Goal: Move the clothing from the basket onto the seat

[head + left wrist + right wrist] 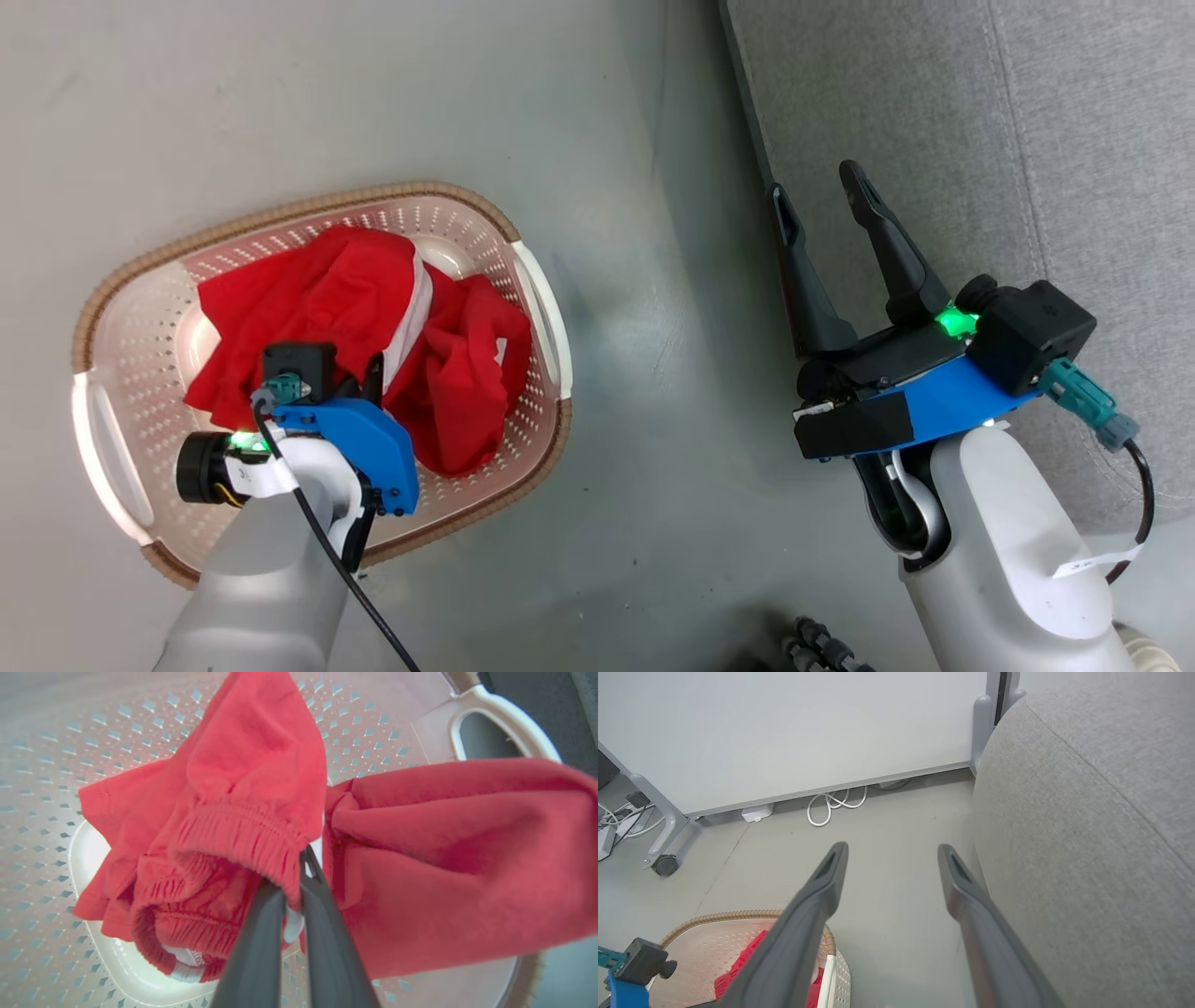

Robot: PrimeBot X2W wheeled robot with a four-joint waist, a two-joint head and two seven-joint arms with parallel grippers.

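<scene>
Overhead, a cream-white perforated plastic laundry basket with brown woven-look rim point(308, 207), resting on smooth grey floor point(280, 93). Heaped inside the basket, bright red fabric clothing with white trim point(345, 289). Reaching down into the basket, the left gripper point(294, 891), long dark fingers clenched on a gathered elastic band of the red clothing. Well off to the basket's right, the right gripper point(815, 182), fingers spread wide and empty, poised at the edge of a large grey fabric-upholstered seat cushion point(1027, 140), bare floor between cushion and basket.

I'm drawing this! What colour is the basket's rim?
The basket has a brown, woven-looking rim; the head view shows it best.
</scene>
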